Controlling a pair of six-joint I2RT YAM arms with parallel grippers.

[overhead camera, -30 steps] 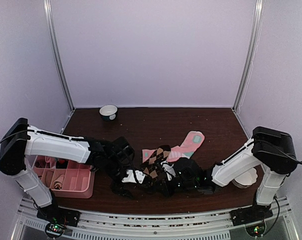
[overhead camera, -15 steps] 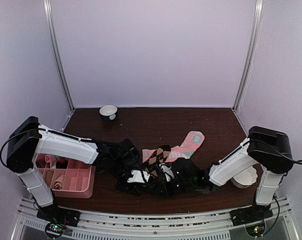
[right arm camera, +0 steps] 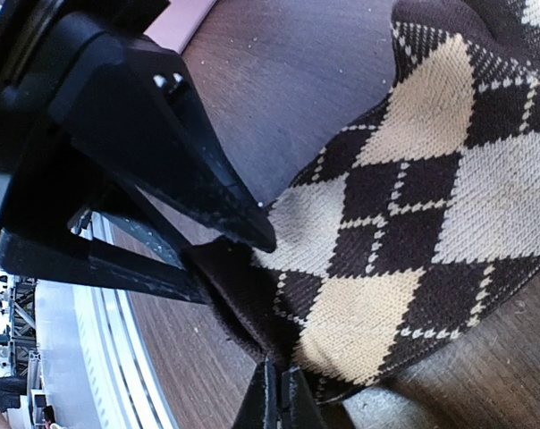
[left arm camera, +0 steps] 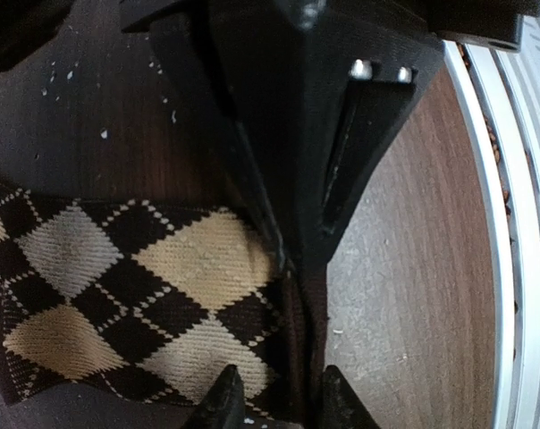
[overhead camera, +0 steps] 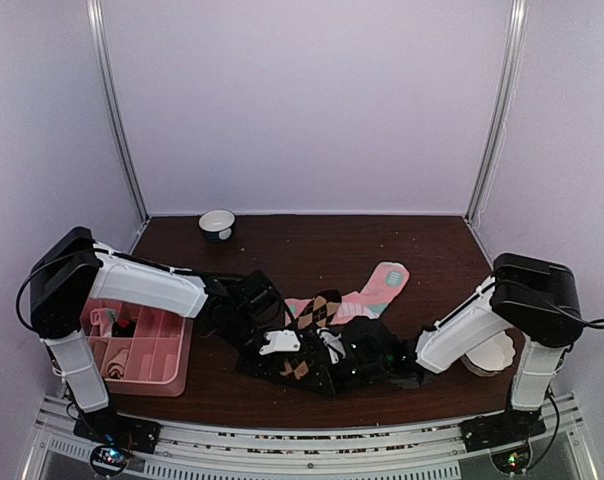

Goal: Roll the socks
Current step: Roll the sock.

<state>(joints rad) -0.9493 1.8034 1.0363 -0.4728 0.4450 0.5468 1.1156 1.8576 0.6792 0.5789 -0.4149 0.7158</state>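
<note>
Top view: left fingers (overhead camera: 294,358) drawn in from 9 o'clock over the last second, now at the near end of the argyle sock (overhead camera: 319,309), at 6 o'clock on the worktop (overhead camera: 312,250), almost tip to tip with the right fingers (overhead camera: 334,362). Pink sock (overhead camera: 384,283) lying flat at 1 o'clock of it, untouched.

Left wrist: narrowed from wide, straddling the sock's dark cuff. Firm pinch or not, cannot tell.

Right wrist: pressed fully together on the same cuff edge, just beside the left fingers.

Likely meaning: cuff taken from both sides, roll about to start, nothing rolled yet.
</note>
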